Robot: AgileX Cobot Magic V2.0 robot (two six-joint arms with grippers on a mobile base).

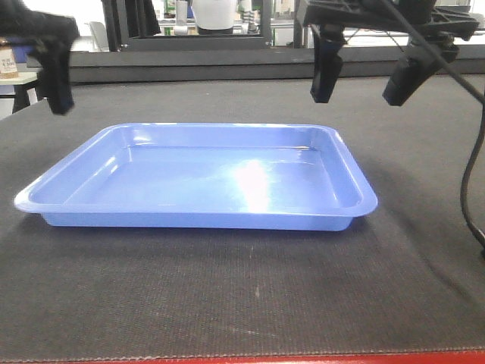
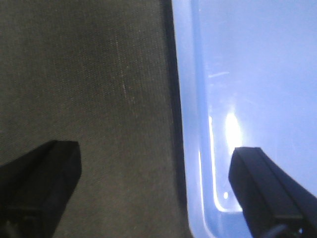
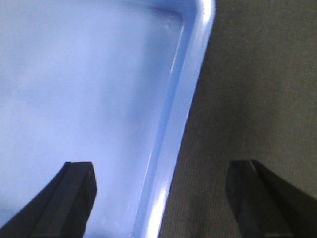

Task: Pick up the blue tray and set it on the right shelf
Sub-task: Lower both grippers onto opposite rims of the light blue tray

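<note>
The blue tray (image 1: 197, 178) lies flat on the dark mat, shallow and glossy, with nothing in it. My left gripper (image 2: 156, 163) hovers open above the tray's left rim (image 2: 185, 124), one finger over the mat and one over the tray floor. Only one of its fingers (image 1: 59, 83) shows in the front view, at the upper left. My right gripper (image 1: 365, 80) hangs open above the far right corner; in its wrist view the right gripper (image 3: 161, 173) straddles the right rim (image 3: 178, 114). Neither gripper touches the tray. The right shelf is out of view.
The dark woven mat (image 1: 227, 303) covers the table, with a red table edge (image 1: 303, 358) at the front. A black cable (image 1: 474, 174) hangs down at the far right. A dark raised ledge (image 1: 227, 64) runs along the back.
</note>
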